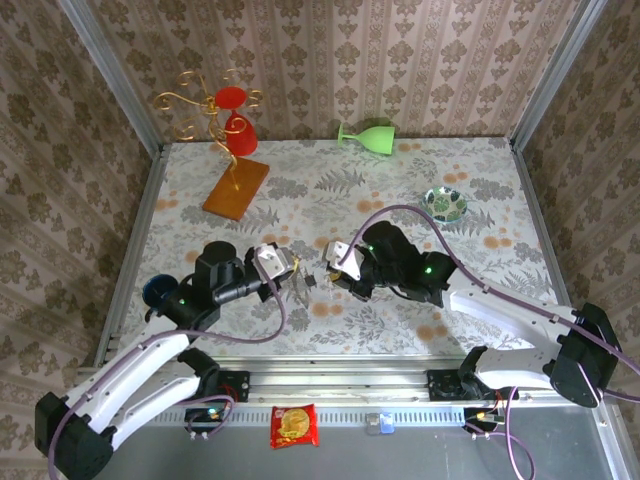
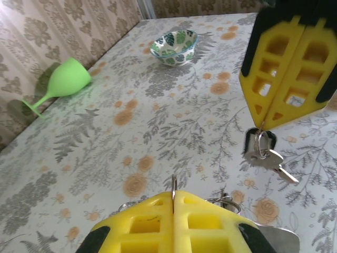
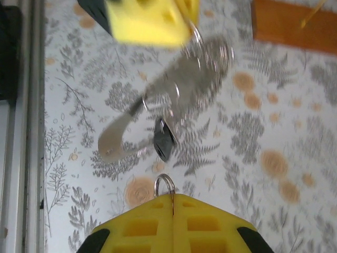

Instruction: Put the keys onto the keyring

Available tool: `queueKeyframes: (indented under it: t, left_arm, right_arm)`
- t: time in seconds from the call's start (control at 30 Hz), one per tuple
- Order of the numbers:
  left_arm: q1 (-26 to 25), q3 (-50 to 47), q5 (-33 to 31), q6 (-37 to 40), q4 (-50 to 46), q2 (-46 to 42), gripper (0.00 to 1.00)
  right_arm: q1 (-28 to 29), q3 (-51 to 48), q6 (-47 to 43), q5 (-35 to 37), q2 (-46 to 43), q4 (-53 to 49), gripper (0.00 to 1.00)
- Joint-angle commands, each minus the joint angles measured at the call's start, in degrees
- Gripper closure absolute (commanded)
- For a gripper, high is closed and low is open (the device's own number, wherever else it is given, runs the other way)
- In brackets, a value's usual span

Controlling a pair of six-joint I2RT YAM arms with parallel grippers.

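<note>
My left gripper (image 1: 296,272) (image 2: 174,196) is shut on the keyring (image 2: 174,185), a thin metal split ring seen edge-on between the yellow pads. More rings (image 3: 202,66) and a flat metal tag (image 3: 113,139) hang from it. My right gripper (image 1: 335,268) (image 3: 172,196) faces it a few centimetres away, shut on a small ring (image 3: 165,184). The keys (image 2: 273,161) (image 1: 311,283) dangle from that small ring; one black head (image 3: 164,139) and short metal blades show. Both bundles hang above the floral table (image 1: 400,300), apart from each other.
A green goblet (image 1: 368,135) lies on its side at the back. A small green-patterned dish (image 1: 443,204) sits back right. A gold stand with one red goblet on a wooden base (image 1: 236,185) stands back left. A dark blue round object (image 1: 158,291) lies by the left arm.
</note>
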Motion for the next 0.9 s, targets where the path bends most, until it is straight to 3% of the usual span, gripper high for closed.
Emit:
queueKeyframes:
  t: [0.0,0.1,0.27,0.87]
  left_arm:
    - [-0.41,-0.05,-2.72,1.37,1.43,-2.05,1.00]
    - [-0.40,-0.39,-3.77,0.88,1.22,-3.20,1.00]
    - [-0.19,-0.83,-4.54,0.65,1.33,-4.49,1.00]
    - [0.14,-0.74,-2.96,-0.22,1.86,-2.90,1.00]
  right_arm:
    - [-0.12,1.23,13.60,2.99,2.36,-7.08,1.00]
    - [-0.11,0.84,24.01,3.18,3.76,-8.12,1.00]
    - [-0.44,0.44,33.17,1.62,6.64,-8.66,1.00]
    - [-10.32,8.25,36.93,-3.47,24.97,-13.12,1.00]
